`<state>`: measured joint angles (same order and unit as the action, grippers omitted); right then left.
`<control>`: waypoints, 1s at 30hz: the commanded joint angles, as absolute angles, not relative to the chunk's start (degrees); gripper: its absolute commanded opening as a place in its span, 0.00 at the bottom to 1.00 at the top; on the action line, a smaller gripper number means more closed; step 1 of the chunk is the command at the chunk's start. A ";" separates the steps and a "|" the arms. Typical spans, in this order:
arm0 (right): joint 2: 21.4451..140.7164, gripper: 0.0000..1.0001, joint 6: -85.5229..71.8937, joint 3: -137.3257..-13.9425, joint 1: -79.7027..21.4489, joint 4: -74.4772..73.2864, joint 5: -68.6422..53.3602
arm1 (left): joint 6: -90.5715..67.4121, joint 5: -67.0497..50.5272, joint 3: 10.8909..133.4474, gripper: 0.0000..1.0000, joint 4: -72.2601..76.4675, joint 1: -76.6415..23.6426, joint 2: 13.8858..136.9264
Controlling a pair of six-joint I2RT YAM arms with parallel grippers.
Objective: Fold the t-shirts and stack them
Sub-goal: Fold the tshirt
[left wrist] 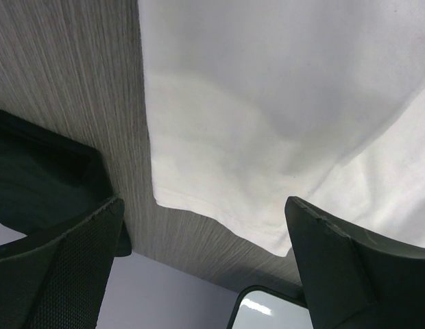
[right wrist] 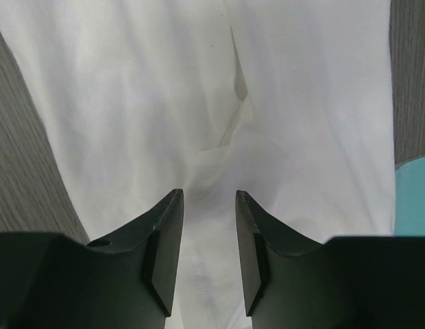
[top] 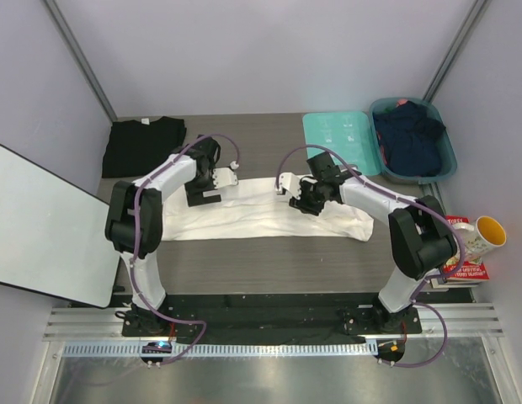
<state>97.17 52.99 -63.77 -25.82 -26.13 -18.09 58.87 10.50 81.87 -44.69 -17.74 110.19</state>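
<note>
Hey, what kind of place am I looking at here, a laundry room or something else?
Probably a robotics lab test cell: left arm and right arm mounted on a metal rail, plain partition walls around the table, and a white t-shirt spread out.

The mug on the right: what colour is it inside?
Yellow inside the mug; the top external view shows it best.

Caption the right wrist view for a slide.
Right gripper, jaws narrowly apart, at a crease in the white t-shirt on the table.
</note>
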 commanded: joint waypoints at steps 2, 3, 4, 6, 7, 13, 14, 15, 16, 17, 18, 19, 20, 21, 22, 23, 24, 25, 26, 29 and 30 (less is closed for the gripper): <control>98.35 0.41 51.77 -63.37 -26.28 -24.96 -19.51 | 58.45 11.07 83.58 1.00 -43.51 -18.02 110.83; 98.61 0.41 51.77 -63.02 -26.28 -24.79 -19.25 | 58.45 10.99 83.67 1.00 -43.51 -18.02 111.00; 98.96 0.41 51.85 -62.76 -26.37 -24.35 -19.07 | 58.45 10.99 83.76 1.00 -43.51 -18.02 111.09; 99.58 0.41 52.29 -62.58 -26.28 -24.00 -18.29 | 58.45 10.81 84.02 1.00 -43.42 -18.02 111.36; 99.75 0.40 52.38 -62.58 -26.28 -23.91 -18.02 | 58.36 10.72 84.11 1.00 -43.42 -18.02 111.36; 100.99 0.25 53.00 -63.37 -26.28 -23.91 -17.40 | 58.80 10.99 83.50 1.00 -42.28 -18.02 111.53; 100.99 0.21 53.17 -63.46 -26.28 -23.91 -17.23 | 58.89 11.07 83.32 1.00 -42.19 -17.93 111.53; 100.90 0.12 53.26 -63.81 -26.28 -23.99 -17.05 | 58.80 10.99 83.23 1.00 -42.19 -17.93 111.53; 100.81 0.07 53.44 -64.16 -26.28 -24.34 -16.79 | 58.80 10.90 83.06 1.00 -42.10 -17.93 111.53; 100.72 0.04 53.79 -65.12 -26.28 -24.87 -16.79 | 58.71 10.64 83.06 1.00 -41.93 -18.02 111.53; 100.37 0.01 53.96 -65.91 -26.28 -26.44 -17.05 | 58.54 10.46 82.97 1.00 -42.01 -17.93 111.53; 100.20 0.01 54.57 -66.79 -26.28 -27.93 -17.83 | 58.45 10.28 82.88 1.00 -42.01 -18.02 111.53; 100.11 0.01 54.93 -69.15 -26.28 -29.60 -18.71 | 58.45 10.28 82.79 1.00 -42.01 -18.02 111.53; 99.76 0.01 55.71 -70.39 -26.19 -33.01 -19.50 | 58.45 10.20 82.71 1.00 -42.01 -17.93 111.53; 99.76 0.01 56.51 -71.62 -26.28 -35.05 -21.51 | 58.45 10.20 82.71 1.00 -42.01 -17.93 111.62; 99.84 0.01 57.38 -74.50 -26.28 -37.24 -22.66 | 58.45 10.20 82.71 1.00 -42.10 -17.93 111.53; 99.93 0.01 58.52 -76.10 -26.28 -42.05 -23.55 | 58.36 10.11 82.71 1.00 -42.10 -18.02 111.71; 100.89 0.01 60.10 -77.68 -26.28 -44.71 -24.60 | 58.45 10.02 82.71 1.00 -42.10 -18.02 111.62; 101.59 0.01 61.34 -80.91 -26.28 -47.52 -26.61 | 58.45 9.93 82.79 1.00 -42.10 -18.02 111.62; 104.58 0.01 64.77 -84.89 -26.28 -56.41 -29.61 | 58.36 9.67 82.97 1.00 -42.27 -18.02 111.71; 104.85 0.01 65.38 -84.82 -26.28 -58.08 -29.79 | 58.36 9.75 83.14 1.00 -42.28 -18.02 111.71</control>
